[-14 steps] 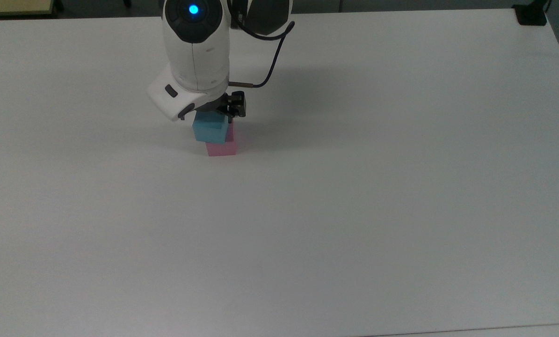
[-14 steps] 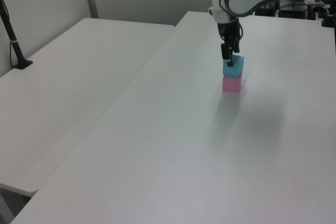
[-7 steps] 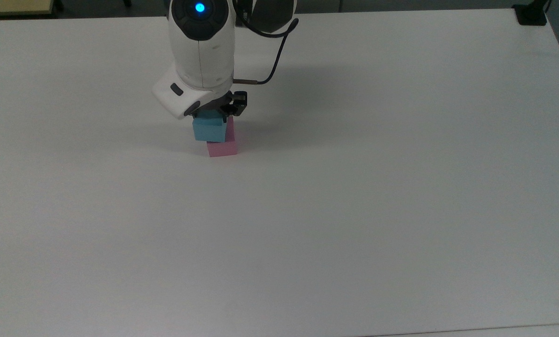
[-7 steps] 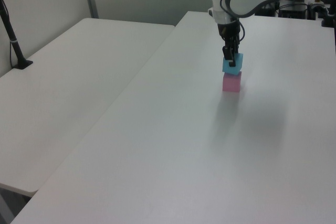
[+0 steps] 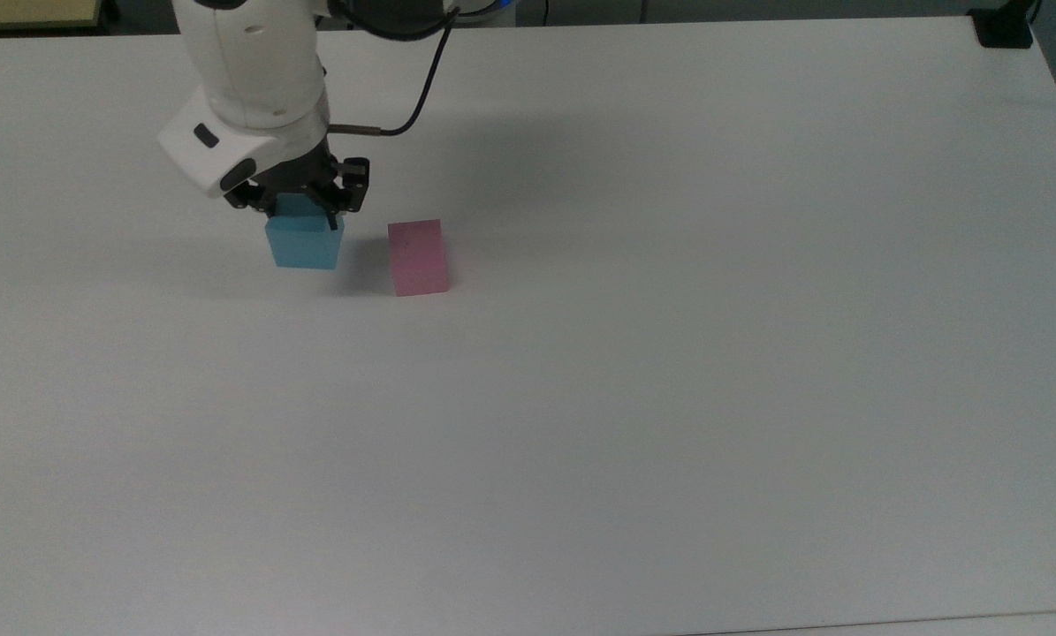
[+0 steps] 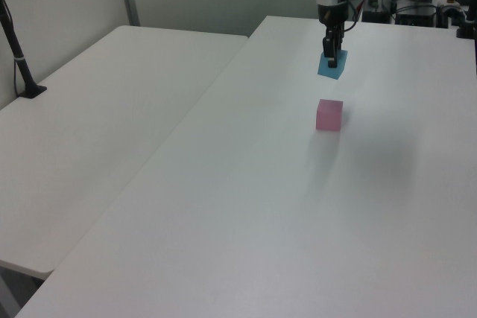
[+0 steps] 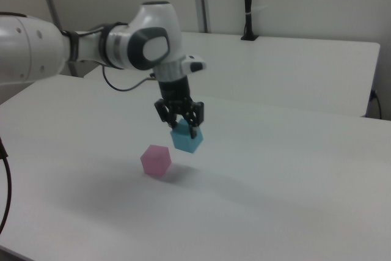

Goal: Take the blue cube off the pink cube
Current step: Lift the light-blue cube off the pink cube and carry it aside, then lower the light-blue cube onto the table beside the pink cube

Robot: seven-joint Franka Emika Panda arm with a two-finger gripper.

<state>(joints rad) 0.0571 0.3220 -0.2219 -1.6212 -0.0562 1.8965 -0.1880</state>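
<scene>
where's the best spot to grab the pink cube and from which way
Come straight down from above and close the pincer on two opposite side faces of the pink cube. It sits flat on the white table with its top bare and open space all round. The blue cube stands apart from it, to the top view's left, so the fingers should have room.

White arm comes in from the top view's upper left, wrist pointing down, end effector point(image 5: 300, 210) clamped on the blue cube point(image 5: 304, 242).
</scene>
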